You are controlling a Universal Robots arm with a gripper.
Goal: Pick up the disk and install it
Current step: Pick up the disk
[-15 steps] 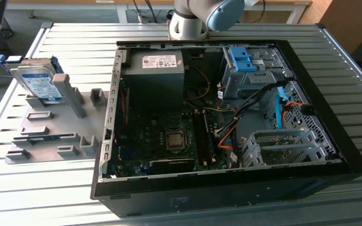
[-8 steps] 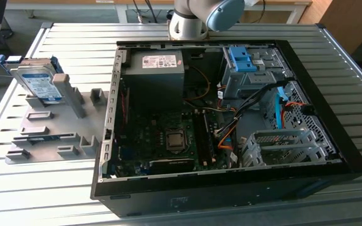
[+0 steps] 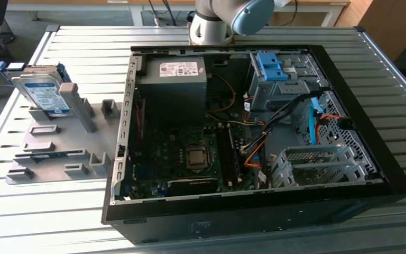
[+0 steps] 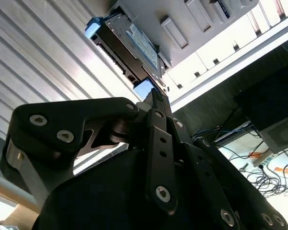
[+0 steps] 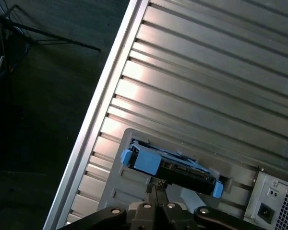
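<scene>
The disk (image 3: 40,91) is a silver hard drive with a white-and-blue label and blue rails. It stands on edge, leaning, in a grey holder at the exterior view's left. Both wrist views look along my gripper towards it: the disk (image 4: 134,45) shows its label in the second wrist view and its blue-railed top edge (image 5: 170,165) in the first. My gripper (image 5: 156,184) is shut with nothing in it. Its joined tips (image 4: 156,96) point at the disk and stay apart from it.
The grey fixture plate (image 3: 55,156) carries several empty holders. To its right lies the open computer case (image 3: 372,159) with a grey power-supply box (image 3: 178,79) and a metal bay topped by blue brackets (image 3: 274,66). The slatted metal table (image 5: 206,72) ends at an edge (image 5: 103,115) near the disk.
</scene>
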